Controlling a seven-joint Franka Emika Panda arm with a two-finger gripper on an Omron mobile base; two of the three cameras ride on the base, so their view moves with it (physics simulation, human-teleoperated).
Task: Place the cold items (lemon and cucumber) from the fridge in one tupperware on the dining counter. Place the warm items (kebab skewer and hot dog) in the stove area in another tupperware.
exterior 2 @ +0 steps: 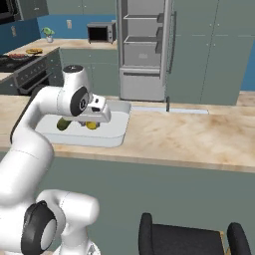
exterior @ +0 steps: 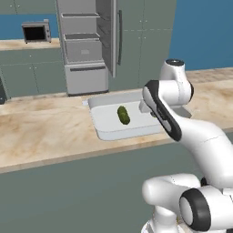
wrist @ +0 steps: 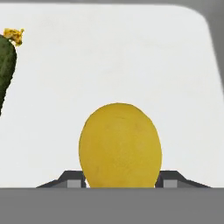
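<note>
Inside the white tupperware (exterior: pixel 102 132) on the bench (exterior: pixel 41 136), the tool (wrist: pixel 119 179) clamps the lemon (wrist: pixel 120 146); the cucumber (exterior: pixel 123 115) lies flat, long axis running front-to-back.

cucumber (exterior 2: pixel 63 124), lemon (exterior 2: pixel 91 125), in tupperware (exterior 2: pixel 107 138)

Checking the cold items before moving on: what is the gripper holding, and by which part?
The gripper holds the lemon by its two sides, over the tupperware where the cucumber lies.
</note>
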